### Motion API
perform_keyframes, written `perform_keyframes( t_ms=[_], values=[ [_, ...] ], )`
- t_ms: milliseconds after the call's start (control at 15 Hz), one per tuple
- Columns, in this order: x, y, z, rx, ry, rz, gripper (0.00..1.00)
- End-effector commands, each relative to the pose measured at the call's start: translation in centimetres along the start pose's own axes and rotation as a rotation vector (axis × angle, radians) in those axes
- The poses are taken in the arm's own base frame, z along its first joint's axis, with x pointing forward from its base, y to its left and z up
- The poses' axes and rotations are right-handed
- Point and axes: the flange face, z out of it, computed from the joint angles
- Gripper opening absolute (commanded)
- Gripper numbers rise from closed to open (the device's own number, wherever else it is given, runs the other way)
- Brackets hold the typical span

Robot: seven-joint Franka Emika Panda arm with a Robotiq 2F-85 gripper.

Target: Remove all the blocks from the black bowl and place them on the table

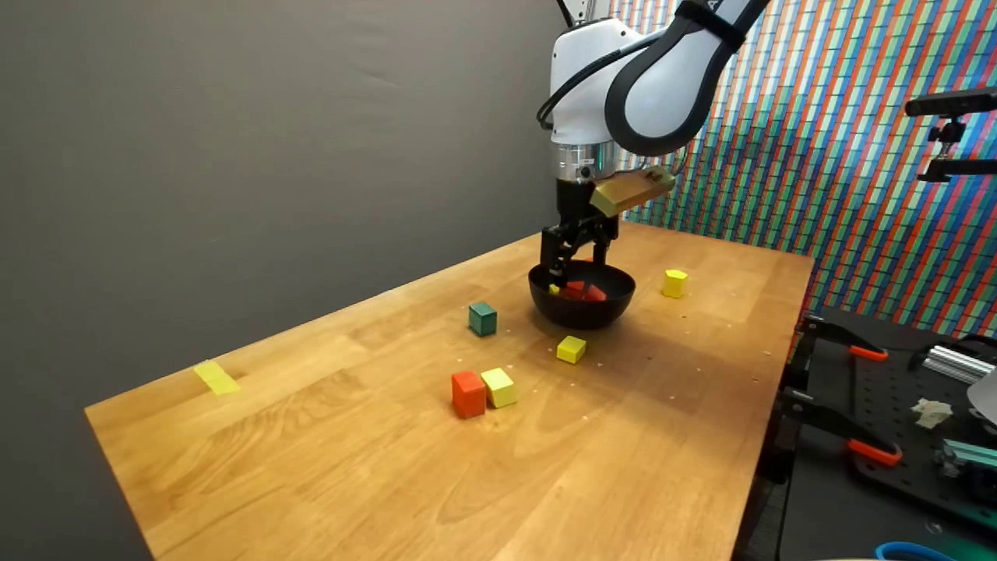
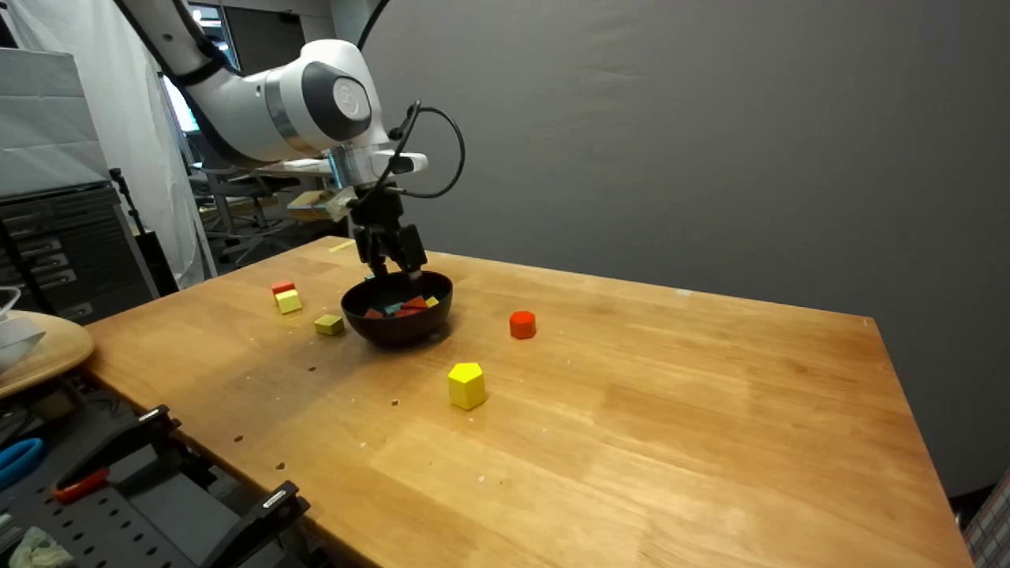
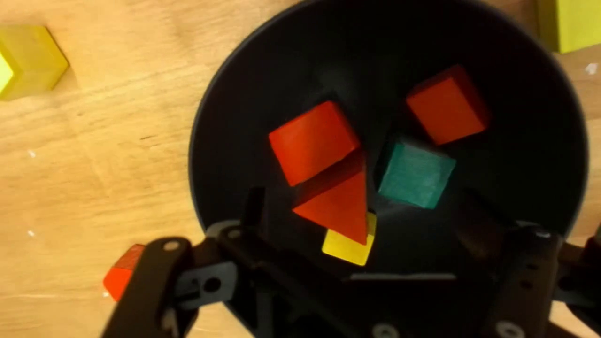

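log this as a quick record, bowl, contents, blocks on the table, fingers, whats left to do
Bowl: black bowl, upright on the table
In bowl: green block, yellow block, at least two red blocks
Overlap: red triangular block partly hides yellow block in wrist view
On table: three loose yellow blocks, two loose red blocks, one loose green block
Grasp: fingers apart at bowl opening, no block seen gripped
Left to do: empty the bowl

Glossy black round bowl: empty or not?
Not empty: the wrist view shows a green cube-like block, a yellow block and red blocks, one with a triangular face, inside the bowl.
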Motion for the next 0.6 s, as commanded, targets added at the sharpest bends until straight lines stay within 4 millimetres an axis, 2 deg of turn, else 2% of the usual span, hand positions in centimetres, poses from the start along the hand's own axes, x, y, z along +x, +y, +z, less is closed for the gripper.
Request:
perform_keyframes(
  t_ms=[0,67,133,200,333,400,533],
  values=[
    [2.1,0.0,2.0,-0.004,0.022,0.062,1.00],
    [2.4,-0.1,2.7,0.000,0.015,0.068,1.00],
    [2.5,-0.2,3.2,0.005,0.008,0.074,0.95],
    [2.7,-0.3,3.7,0.009,-0.001,0.078,0.74],
    [2.8,-0.4,3.9,0.021,-0.009,0.089,0.69],
    [2.9,-0.5,3.8,0.028,-0.013,0.097,0.64],
    [2.9,-0.3,3.1,0.036,-0.007,0.110,0.45]
  ],
)
